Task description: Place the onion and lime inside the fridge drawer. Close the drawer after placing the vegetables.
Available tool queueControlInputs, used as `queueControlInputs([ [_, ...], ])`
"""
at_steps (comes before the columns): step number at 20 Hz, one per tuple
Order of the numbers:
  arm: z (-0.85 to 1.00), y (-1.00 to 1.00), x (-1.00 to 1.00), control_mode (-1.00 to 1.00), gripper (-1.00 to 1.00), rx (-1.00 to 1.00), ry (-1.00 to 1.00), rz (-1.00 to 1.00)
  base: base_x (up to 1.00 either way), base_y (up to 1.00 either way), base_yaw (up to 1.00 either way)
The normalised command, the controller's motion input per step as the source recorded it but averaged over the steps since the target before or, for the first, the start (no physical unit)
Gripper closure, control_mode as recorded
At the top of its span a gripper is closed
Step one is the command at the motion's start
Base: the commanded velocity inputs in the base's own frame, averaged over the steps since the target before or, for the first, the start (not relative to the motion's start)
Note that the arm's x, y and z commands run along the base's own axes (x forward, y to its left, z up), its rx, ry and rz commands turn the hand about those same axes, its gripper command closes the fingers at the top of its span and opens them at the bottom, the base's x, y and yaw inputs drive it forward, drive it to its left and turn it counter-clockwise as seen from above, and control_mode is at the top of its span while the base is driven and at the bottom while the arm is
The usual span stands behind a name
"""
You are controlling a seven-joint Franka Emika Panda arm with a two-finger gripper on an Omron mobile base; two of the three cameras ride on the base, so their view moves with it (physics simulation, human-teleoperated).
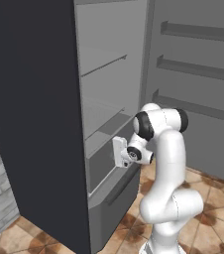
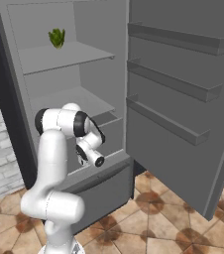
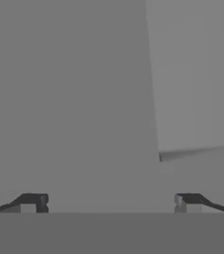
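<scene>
While fingers spread wide, pincer (image 3: 109,203) faces fridge drawer (image 3: 74,124) front closely.

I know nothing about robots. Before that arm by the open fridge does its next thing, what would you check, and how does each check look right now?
1. Jaws open: ok. The finger tips stand wide apart in the hand view.
2. Jaws empty: ok. Nothing lies between them.
3. Hand at the fridge drawer: ok. It sits close before the flat grey front.
4. Onion and lime inside the drawer: cannot tell. Its inside is hidden.
5. Drawer fully shut: cannot tell from these angles.
6. Fridge door out of the way: ok. It is swung wide open, apart from the arm.
</scene>
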Motion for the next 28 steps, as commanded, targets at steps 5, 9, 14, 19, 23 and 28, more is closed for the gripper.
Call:
queueControlInputs([
  [5,0.0,0.29,0.32,-1.0,-1.0,0.01,0.0,0.0,0.0,0.0,0.0],
  [9,0.09,-0.09,-0.25,-1.0,-1.0,0.0,-0.02,0.0,0.0,0.0,0.0],
  [14,0.11,-0.55,-0.59,-1.0,-1.0,0.0,0.0,0.0,0.0,0.0,0.0],
  [19,0.13,-0.47,-0.57,-1.0,-1.0,0.0,0.0,0.0,0.0,0.0,0.0],
  [23,0.28,-0.41,-0.52,-1.0,-1.0,0.0,0.0,0.0,0.0,0.0,0.0],
  [28,0.38,-0.36,-0.51,-1.0,-1.0,0.0,-0.01,0.0,0.0,0.0,0.0],
])
